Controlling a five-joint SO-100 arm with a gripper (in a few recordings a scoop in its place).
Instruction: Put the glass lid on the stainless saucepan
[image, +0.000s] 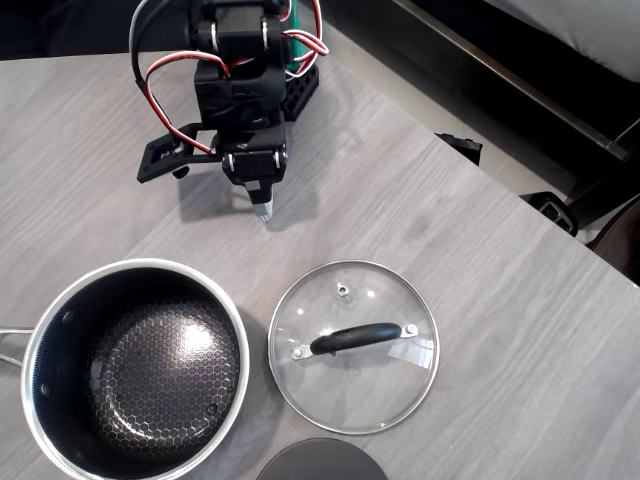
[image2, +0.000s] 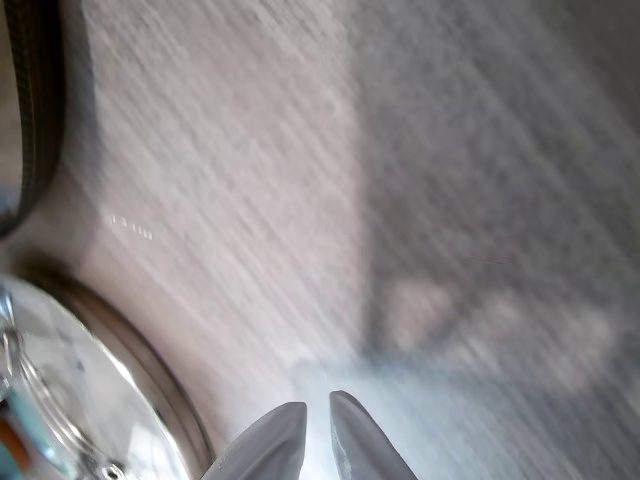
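The glass lid (image: 353, 345) lies flat on the table, black bar handle up, to the right of the stainless saucepan (image: 135, 370) and just apart from it. The saucepan stands open at the lower left, its dark honeycomb inside showing. My gripper (image: 264, 203) rests on bare table behind both, well short of the lid, shut with nothing in it. In the wrist view the fingertips (image2: 278, 440) nearly touch at the bottom edge, and the lid's steel rim (image2: 150, 375) curves in at the lower left.
A dark grey opaque disc (image: 320, 462) pokes in at the bottom edge, just in front of the lid. The table's right edge (image: 500, 175) runs diagonally, with dark furniture beyond it. A dark curved rim (image2: 35, 110) shows blurred at the wrist view's upper left.
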